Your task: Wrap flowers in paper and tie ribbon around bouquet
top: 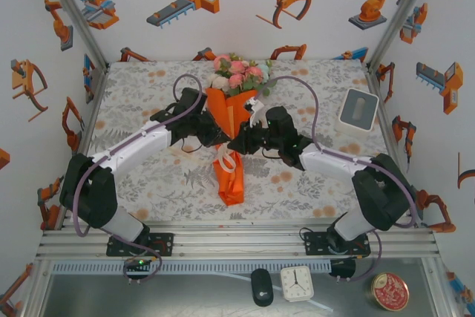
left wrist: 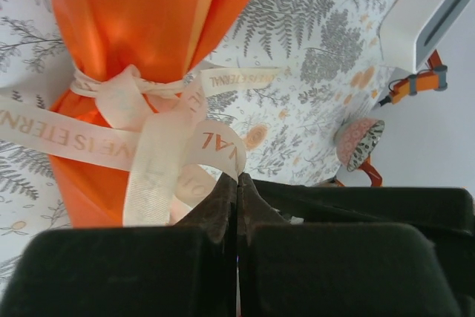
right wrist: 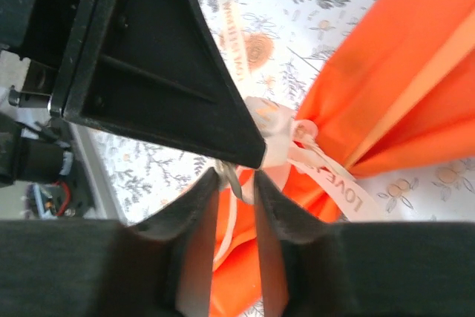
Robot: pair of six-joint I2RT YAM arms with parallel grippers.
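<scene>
Your left end effector (left wrist: 237, 180) pinches the ribbon (left wrist: 159, 146); the right end effector (right wrist: 235, 180) stands parted round a strand. Close it, then pull evenly.

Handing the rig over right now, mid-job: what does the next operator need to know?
Left gripper: shut, tips right at a loop of the ribbon; a pinch on it looks likely, not certain.
Right gripper: open, a ribbon strand hanging loose between its fingers.
Bouquet: lying on the table, flowers at the far end, orange paper cone pointing toward the arms.
Done: flowers wrapped, ribbon knotted round the cone.
Left: probably snug the knot, then release and back both arms off.
</scene>
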